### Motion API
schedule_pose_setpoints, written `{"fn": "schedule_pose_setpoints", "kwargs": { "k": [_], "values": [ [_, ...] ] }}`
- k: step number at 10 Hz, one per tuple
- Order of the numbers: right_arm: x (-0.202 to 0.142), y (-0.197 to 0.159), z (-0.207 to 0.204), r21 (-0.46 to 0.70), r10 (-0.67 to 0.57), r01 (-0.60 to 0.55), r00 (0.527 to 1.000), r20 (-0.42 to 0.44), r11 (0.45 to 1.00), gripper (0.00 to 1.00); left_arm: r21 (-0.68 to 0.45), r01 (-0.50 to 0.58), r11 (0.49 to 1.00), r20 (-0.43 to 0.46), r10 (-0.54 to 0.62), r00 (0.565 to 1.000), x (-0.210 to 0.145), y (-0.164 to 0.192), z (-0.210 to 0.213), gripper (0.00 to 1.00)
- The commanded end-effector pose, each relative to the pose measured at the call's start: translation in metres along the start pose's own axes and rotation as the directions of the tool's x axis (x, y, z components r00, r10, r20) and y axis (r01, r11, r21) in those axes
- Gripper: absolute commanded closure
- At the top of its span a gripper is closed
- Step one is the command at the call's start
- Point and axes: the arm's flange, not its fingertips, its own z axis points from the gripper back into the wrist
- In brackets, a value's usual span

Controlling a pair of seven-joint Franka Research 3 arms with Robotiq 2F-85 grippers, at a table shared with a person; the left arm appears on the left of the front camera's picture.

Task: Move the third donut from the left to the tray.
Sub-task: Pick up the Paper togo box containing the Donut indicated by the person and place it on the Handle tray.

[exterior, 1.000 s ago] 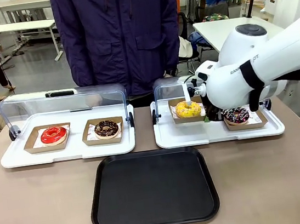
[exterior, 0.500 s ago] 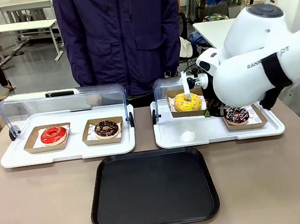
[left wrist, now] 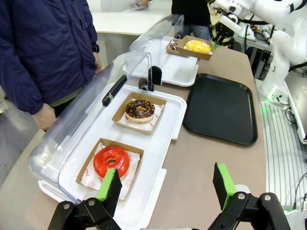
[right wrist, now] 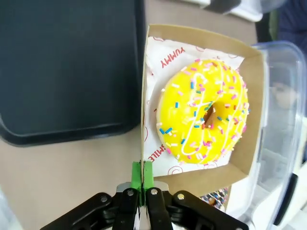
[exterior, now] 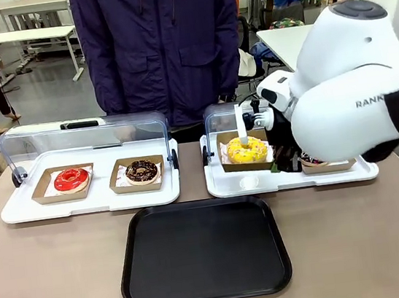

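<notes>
1. Lifted clear of the right-hand white tray (exterior: 226,184) since a second ago, the yellow-glazed donut (exterior: 246,149) in its brown cardboard holder (exterior: 227,164) now hangs above that tray's floor and has drifted toward nine o'clock and nearer the camera; a faint round mark shows on the white floor beneath it.
2. Clenched on the holder's wall, the right pincer (right wrist: 142,179) presses its green pads together on the thin cardboard edge, seen from the right wrist with the donut at twelve to one o'clock of the grip.
3. From the front, the right arm (exterior: 355,99) crosses in from three o'clock and covers most of the chocolate donut's holder (exterior: 327,166) behind it.
4. Black and bare, the tray (exterior: 203,251) lies on the grey-brown surface (exterior: 55,278) at six o'clock of the lifted donut, apart from it.
5. Released, the left pincer (left wrist: 167,187) holds its green pads wide apart above the surface, near the left-hand white tray (left wrist: 158,158).
6. Under that tray's raised clear lid (exterior: 80,139) sit a red-glazed donut (exterior: 71,180) and a chocolate donut (exterior: 141,171), each in its own brown holder.
7. A person in a dark blue jacket (exterior: 160,44) stands at twelve o'clock, behind both white trays.
</notes>
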Motion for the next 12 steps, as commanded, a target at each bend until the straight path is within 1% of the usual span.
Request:
{"fn": "schedule_pose_setpoints", "kwargs": {
  "k": [1,3,5,7,12],
  "values": [
    [0.011,0.030,-0.002,-0.010,-0.017,0.017,1.000,0.016,1.000,0.98,-0.007,0.001,1.000,-0.011,-0.001,1.000,0.002,-0.003,0.001,0.00],
    [0.025,0.053,-0.009,-0.024,-0.009,0.009,1.000,0.022,1.000,0.98,-0.007,0.001,1.000,-0.011,-0.001,1.000,0.002,-0.003,0.001,0.00],
    [0.039,0.074,-0.022,0.007,0.009,-0.009,1.000,0.018,1.000,0.98,-0.007,0.001,1.000,-0.011,-0.001,1.000,0.002,-0.003,0.001,0.00],
    [0.046,0.091,-0.037,0.044,0.022,-0.022,1.000,0.013,0.999,0.98,-0.007,0.001,1.000,-0.011,-0.001,1.000,0.002,-0.003,0.001,0.00],
    [0.055,0.136,-0.066,0.075,0.030,-0.029,1.000,-0.004,0.997,0.98,-0.007,0.001,1.000,-0.011,-0.001,1.000,0.002,-0.003,0.001,0.00]
  ]
}}
